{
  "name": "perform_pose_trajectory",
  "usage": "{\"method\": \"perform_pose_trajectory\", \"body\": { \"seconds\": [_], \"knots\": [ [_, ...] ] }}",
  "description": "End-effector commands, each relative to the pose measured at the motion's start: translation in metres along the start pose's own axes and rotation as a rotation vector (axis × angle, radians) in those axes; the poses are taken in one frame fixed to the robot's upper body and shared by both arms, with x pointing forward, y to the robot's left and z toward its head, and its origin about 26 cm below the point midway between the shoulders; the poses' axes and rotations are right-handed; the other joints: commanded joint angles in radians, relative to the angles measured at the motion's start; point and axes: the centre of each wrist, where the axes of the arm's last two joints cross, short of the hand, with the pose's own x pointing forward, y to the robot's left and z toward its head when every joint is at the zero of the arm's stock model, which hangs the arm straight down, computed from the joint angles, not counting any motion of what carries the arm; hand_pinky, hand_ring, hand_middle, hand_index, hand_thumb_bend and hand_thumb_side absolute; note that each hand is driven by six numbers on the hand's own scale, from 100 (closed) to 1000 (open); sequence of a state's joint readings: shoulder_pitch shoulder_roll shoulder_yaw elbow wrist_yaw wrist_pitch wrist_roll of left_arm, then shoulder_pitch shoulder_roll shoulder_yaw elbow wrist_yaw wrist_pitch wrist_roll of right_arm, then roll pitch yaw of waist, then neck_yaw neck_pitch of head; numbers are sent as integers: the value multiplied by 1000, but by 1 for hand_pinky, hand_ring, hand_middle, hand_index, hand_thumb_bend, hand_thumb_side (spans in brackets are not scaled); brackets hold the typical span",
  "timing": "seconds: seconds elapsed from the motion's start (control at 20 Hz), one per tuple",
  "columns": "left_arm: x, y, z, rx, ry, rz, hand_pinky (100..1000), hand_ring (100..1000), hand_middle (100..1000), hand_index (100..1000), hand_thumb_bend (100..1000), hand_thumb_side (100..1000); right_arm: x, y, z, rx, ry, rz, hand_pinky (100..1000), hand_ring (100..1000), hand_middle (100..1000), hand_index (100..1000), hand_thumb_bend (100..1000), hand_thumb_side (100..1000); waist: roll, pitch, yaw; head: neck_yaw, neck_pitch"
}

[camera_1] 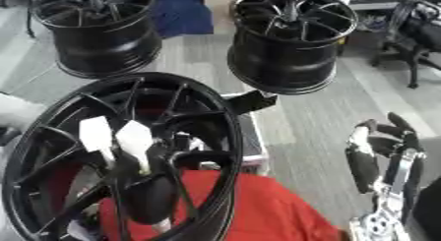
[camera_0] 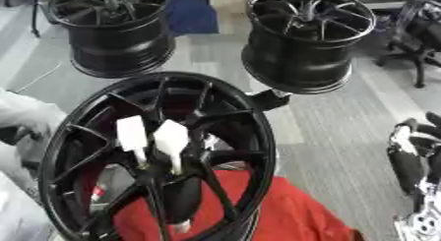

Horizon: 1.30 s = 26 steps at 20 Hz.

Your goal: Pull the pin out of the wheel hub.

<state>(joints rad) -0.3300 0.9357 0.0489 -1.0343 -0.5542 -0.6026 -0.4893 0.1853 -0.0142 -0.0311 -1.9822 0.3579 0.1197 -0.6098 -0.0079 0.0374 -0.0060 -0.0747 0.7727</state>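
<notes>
A large black wheel hub (camera_0: 233, 112) stands tilted in the foreground, its spokes facing me. Two white pins, one (camera_0: 132, 134) beside the other (camera_0: 171, 139), stick up side by side from its centre on thin metal stems. My right hand (camera_1: 379, 154) shows at the lower right, well apart from the hub. Its fingers point up, relaxed and open, with nothing in them. My left hand shows in neither view.
Red cloth (camera_0: 284, 213) lies under the hub's near side. Two more black wheels, left (camera_0: 116, 31) and right (camera_0: 306, 43), stand raised above the grey floor behind. A blue cloth (camera_0: 191, 14) lies between them, an office chair (camera_0: 418, 43) stands at the far right, and a pale grey shape (camera_0: 21, 119) fills the left edge.
</notes>
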Motion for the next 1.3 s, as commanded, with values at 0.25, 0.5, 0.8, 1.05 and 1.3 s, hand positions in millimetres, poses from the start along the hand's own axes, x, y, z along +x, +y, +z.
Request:
{"method": "perform_pose_trajectory", "body": {
  "seconds": [0.25, 0.5, 0.8, 1.05, 1.3],
  "knots": [
    [14, 1, -1, 223, -130, 108, 696, 680, 768, 867, 100, 590, 6, -2, -4, -17, -25, -9, 640, 593, 636, 823, 100, 430, 1, -3, 5, -4, -3],
    [55, -4, -15, 443, -337, 386, 634, 612, 699, 828, 100, 586, 6, -1, -4, -20, -22, -18, 641, 593, 636, 823, 100, 430, -9, 1, 9, -6, -3],
    [112, -14, -25, 599, -480, 742, 606, 588, 659, 795, 100, 655, 7, 1, -3, -24, -13, -33, 641, 593, 636, 823, 100, 428, -27, 10, 6, -7, -3],
    [148, -31, -31, 621, -473, 959, 599, 580, 647, 786, 100, 738, 8, 2, -3, -26, -10, -40, 641, 593, 636, 823, 100, 427, -35, 13, 8, -5, -3],
    [170, -39, -38, 664, -416, 1094, 592, 576, 636, 774, 100, 770, 8, 2, -2, -27, -6, -42, 641, 593, 636, 823, 100, 429, -40, 12, 11, -10, -3]
  ]
}}
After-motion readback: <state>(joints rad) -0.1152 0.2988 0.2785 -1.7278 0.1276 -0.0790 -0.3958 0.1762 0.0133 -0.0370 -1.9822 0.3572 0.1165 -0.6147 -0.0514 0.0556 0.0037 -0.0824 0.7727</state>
